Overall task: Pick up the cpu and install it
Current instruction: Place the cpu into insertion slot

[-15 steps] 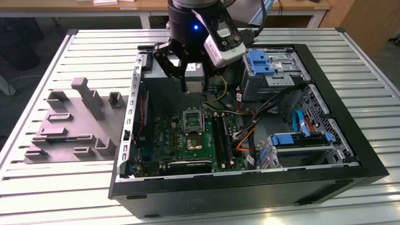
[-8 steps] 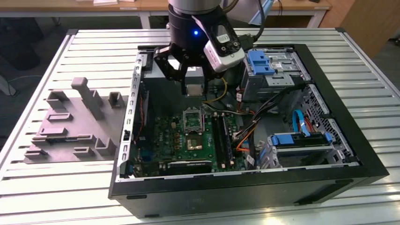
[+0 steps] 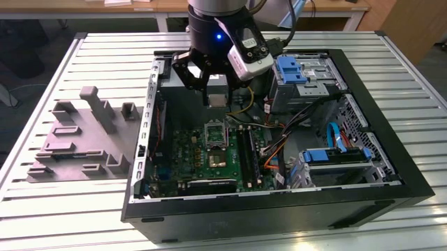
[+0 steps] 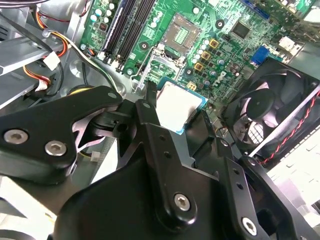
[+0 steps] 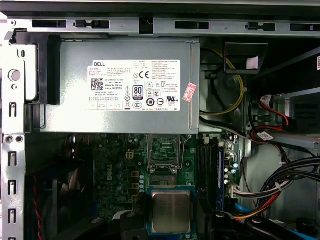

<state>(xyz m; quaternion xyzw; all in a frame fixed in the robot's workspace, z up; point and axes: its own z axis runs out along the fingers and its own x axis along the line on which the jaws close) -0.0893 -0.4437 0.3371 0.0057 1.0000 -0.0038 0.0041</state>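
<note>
The cpu [image 3: 218, 100] is a small square chip with a silvery lid, and my gripper [image 3: 217, 102] is shut on it. It hangs above the open computer case [image 3: 279, 209], over the back part of the green motherboard [image 3: 209, 157]. In the second wrist view the cpu [image 4: 180, 106] sits between two black fingers [image 4: 148, 107], its lid facing the camera. The first wrist view shows the cpu [image 5: 171, 211] from above, with the open socket [image 5: 164, 149] on the board beyond it. The socket's metal frame [image 3: 215, 130] lies below the chip.
A large grey power supply box [image 5: 120, 90] with a white label fills the case's back. A drive cage with blue clips [image 3: 293, 70], bundled cables [image 3: 279, 141], memory slots [image 3: 246, 151] and a black fan [image 4: 270, 110] surround the board. A grey fixture block [image 3: 77, 141] lies on the slatted table.
</note>
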